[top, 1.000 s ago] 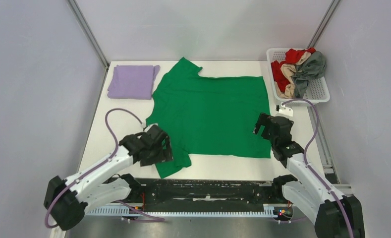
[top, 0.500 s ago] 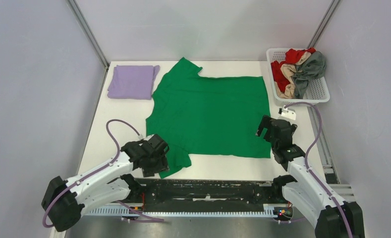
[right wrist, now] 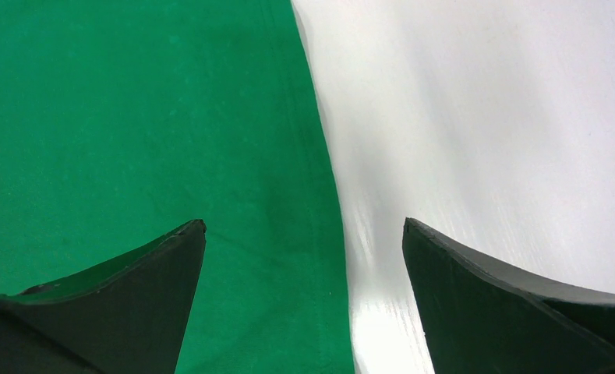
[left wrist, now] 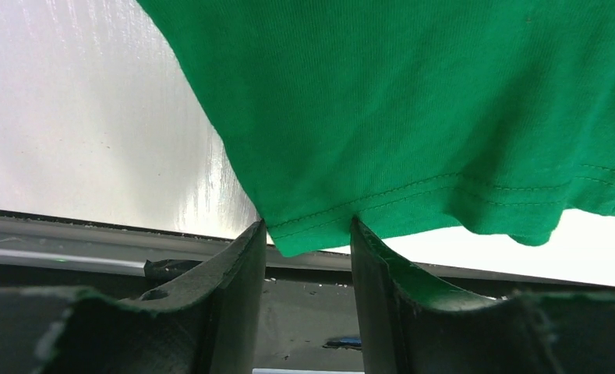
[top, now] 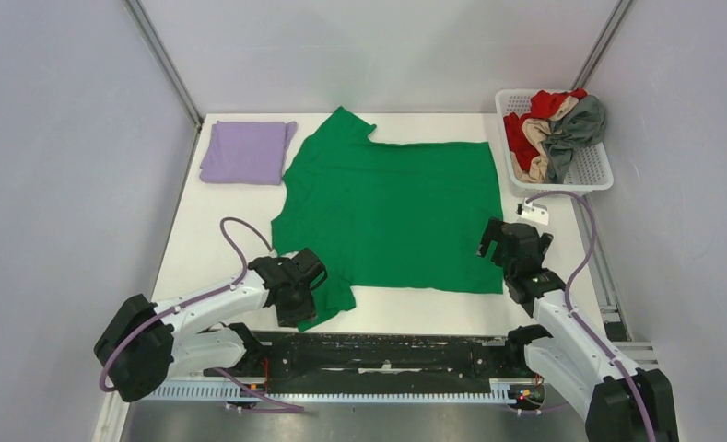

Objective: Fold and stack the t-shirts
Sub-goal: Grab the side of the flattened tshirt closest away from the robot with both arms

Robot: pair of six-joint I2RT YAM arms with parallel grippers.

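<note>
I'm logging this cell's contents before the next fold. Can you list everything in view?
green t-shirt: one, bright green, spread flat mid-table.
lavender t-shirt: one, lavender, folded, table's far left corner.
crumpled t-shirts: count unclear, red, beige, dark grey, piled in the basket.
basket: one, white lattice, far right.
table: one, white, under the shirts.
left tool: one, black, closing, jaws either side of the green t-shirt's near sleeve hem.
right tool: one, black, open, over the green t-shirt's right edge.
</note>
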